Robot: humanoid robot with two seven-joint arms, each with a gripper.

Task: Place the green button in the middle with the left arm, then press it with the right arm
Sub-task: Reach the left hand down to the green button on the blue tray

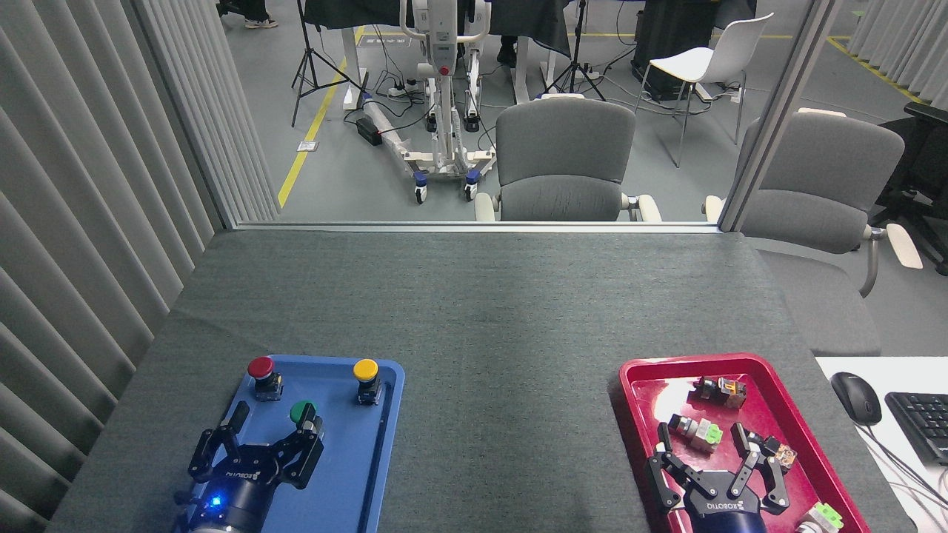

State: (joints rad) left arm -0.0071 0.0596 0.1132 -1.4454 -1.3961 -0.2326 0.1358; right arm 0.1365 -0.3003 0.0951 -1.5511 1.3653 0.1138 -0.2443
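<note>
The left black two-fingered tool stands spread wide over the blue plastic tray, with nothing in its grip. The green button, a small push-button with a round dark green cap on a black boxy base, sits just ahead of it, close against the tool's right-hand finger and not centred in the gap, so the coming grasp seems to turn on shifting slightly rightward and forward. The button stands upright, its cap on top. The right black tool hovers spread over the red plastic tray, also empty, well apart from the button; the left arm is clearly the nearer.

The middle, bare dark grey cloth on the surface between the two trays, lies to the right of the button.

Three buttons stand in the blue tray: green, a red-capped button and a yellow-capped button. The red tray holds about four small switch parts.
</note>
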